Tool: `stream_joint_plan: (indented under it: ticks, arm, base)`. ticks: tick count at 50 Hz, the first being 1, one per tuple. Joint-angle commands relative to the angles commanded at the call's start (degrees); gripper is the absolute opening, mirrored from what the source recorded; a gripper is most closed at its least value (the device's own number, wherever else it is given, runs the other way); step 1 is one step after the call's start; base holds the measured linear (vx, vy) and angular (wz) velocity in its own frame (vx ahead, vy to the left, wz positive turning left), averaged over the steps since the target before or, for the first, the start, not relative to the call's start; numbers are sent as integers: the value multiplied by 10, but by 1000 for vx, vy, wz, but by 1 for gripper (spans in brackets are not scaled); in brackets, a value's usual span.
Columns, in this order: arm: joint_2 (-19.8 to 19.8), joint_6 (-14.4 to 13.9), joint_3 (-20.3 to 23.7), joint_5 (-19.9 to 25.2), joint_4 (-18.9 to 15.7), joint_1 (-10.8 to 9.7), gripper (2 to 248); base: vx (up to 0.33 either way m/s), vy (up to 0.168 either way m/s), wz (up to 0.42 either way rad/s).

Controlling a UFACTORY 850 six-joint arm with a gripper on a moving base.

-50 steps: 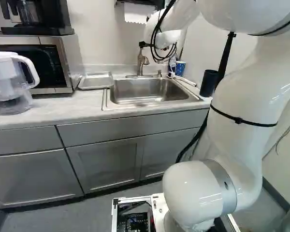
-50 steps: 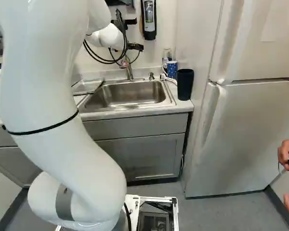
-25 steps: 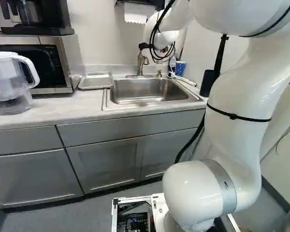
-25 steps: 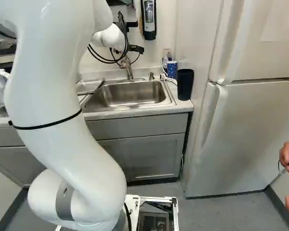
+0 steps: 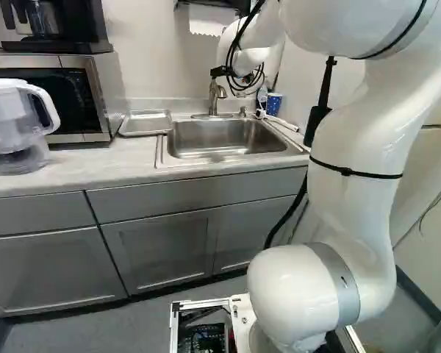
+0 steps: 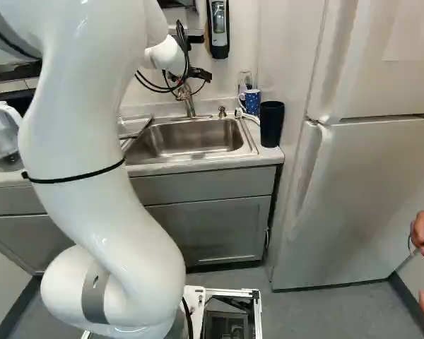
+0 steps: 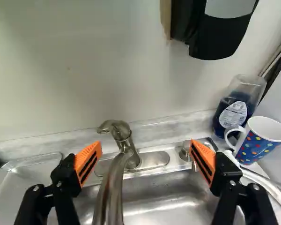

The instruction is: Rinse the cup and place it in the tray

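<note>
End effector point(image 6: 200, 74) (spread) seemingly above sink point(image 6: 196, 138)

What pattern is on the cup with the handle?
The cup is blue with multicoloured dots; the wrist view shows it best.

Bright light leaves glints on the arm point(image 5: 356, 220).

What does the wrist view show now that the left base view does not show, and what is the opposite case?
Only the wrist view: the orange pads of the tool, standing apart with nothing gripped.

Only the left base view: the water pitcher, the microwave, the coffee maker above it, and the cabinet doors under the counter.

Both views: the sink, the faucet, the blue cup near the sink's corner, and the tray beside the sink.
</note>
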Motion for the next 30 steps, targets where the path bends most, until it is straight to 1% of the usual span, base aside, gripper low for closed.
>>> stream_joint_plan:
  ticks: [18, 30]
  arm:
    - [-20, 0, -23, -1, 0, 0, 247]
    - [-27, 0, -30, -1, 0, -2, 247]
  base:
    - [0, 0, 0]
    - [0, 0, 0]
